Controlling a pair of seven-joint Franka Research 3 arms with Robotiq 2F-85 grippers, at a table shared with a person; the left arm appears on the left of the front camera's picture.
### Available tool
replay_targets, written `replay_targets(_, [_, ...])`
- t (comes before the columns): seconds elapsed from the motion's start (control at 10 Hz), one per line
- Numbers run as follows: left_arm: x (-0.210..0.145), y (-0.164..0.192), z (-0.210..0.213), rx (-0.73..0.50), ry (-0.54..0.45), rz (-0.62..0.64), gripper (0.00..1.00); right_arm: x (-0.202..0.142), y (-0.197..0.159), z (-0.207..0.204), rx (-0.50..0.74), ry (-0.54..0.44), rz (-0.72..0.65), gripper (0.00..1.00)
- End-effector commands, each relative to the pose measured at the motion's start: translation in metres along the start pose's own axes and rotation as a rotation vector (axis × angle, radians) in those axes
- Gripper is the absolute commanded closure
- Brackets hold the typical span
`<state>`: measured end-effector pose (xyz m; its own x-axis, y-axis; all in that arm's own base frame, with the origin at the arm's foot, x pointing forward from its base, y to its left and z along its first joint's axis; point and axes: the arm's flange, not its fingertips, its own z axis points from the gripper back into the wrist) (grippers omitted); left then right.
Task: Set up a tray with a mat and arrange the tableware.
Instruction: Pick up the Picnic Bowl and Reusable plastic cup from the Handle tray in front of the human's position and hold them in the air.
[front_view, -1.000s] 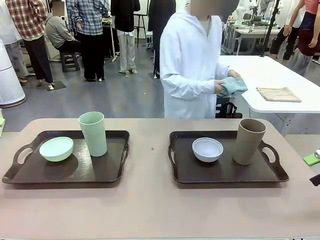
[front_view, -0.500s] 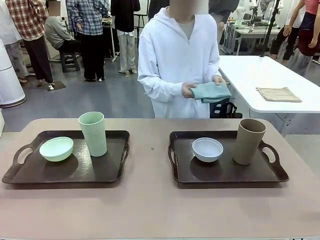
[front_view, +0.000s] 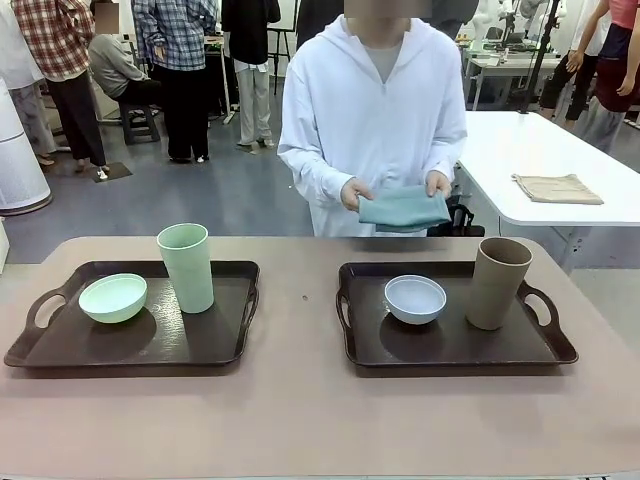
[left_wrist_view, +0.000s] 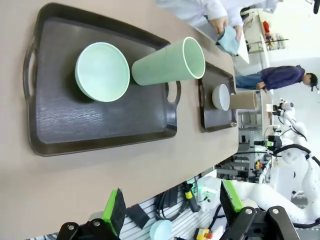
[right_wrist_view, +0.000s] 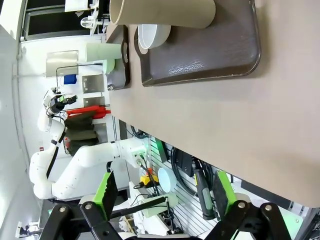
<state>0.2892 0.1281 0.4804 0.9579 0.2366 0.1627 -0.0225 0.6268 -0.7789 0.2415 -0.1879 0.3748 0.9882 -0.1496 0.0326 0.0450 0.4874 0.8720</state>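
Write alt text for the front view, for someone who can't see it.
A person in white stands across the table holding a folded teal mat. On the table sit two dark trays: the left tray holds a pale green bowl and pale green cup, the right tray a white bowl and brown cup.

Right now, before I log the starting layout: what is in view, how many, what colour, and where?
table: 1, beige, foreground
trays: 2, dark brown, left tray and right tray, side by side on the table
green bowl: 1, pale green, left tray
green cup: 1, pale green, upright, left tray
white bowl: 1, white, right tray
brown cup: 1, brown, upright, right tray
folded cloth: 1, teal, in the person's hands
beige cloth: 1, on the white table behind
person: 1, white top, far side
left gripper: open, empty
right gripper: open, empty
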Motion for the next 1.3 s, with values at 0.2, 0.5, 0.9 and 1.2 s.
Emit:
replay_targets(0.2, [-0.0009, 0.0021, 0.0014, 0.002, 0.005, -0.007, 0.0, 0.001, -0.0003, -0.0006, 0.005, -0.003, -0.003, 0.0])
replay_targets(0.5, [-0.0009, 0.0021, 0.0014, 0.002, 0.005, -0.007, 0.0, 0.001, -0.0003, -0.0006, 0.005, -0.003, -0.003, 0.0])
replay_targets(0.9, [-0.0009, 0.0021, 0.0014, 0.002, 0.005, -0.007, 0.0, 0.001, -0.0003, -0.0006, 0.005, -0.003, -0.003, 0.0])
replay_targets(1.2, [-0.0009, 0.0021, 0.0014, 0.002, 0.005, -0.007, 0.0, 0.001, -0.0003, -0.0006, 0.005, -0.003, -0.003, 0.0])
